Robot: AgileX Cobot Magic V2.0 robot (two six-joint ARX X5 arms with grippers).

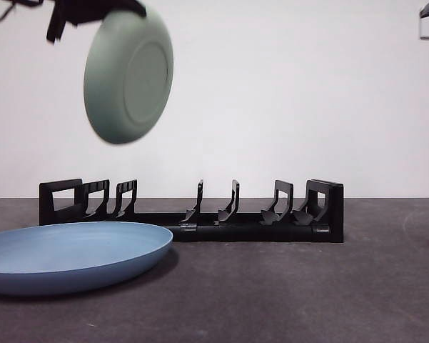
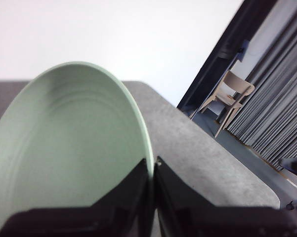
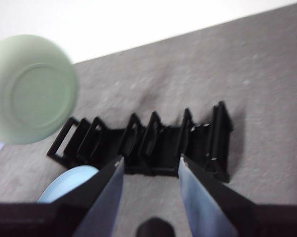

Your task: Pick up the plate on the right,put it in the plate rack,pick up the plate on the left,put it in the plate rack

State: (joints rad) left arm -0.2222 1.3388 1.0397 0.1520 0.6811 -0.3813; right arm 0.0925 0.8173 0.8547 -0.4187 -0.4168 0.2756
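The left gripper point(image 2: 152, 170) has its jaws pinched tight on the rim of the green plate point(image 1: 128, 75), and that plate hangs tilted on edge, high above the counter point(image 1: 285, 286), its underside with the raised round foot turned toward the front camera. Below it sits the plate rack point(image 1: 193, 214), long, low and black, glossy plastic with curved upright prongs in a row and boxy looped ends; every slot between the prongs stands open. The green plate is up over the rack's left end in the front view, well apart from the prongs, with plenty of clear air between its lower edge and the rack. The blue plate point(image 1: 71, 256) lies flat on the counter just in front of the rack's left end, wide and shallow with a smooth matte face, its far rim close to the rack's base; whether they touch cannot be told. The right gripper point(image 3: 149, 170) hovers on the near side of the rack with its jaws partly open and nothing between them, the rack's middle prongs framed in the gap. The counter is dark grey with a fine speckled grain, and to the right of the rack it runs bare to the picture's edge.
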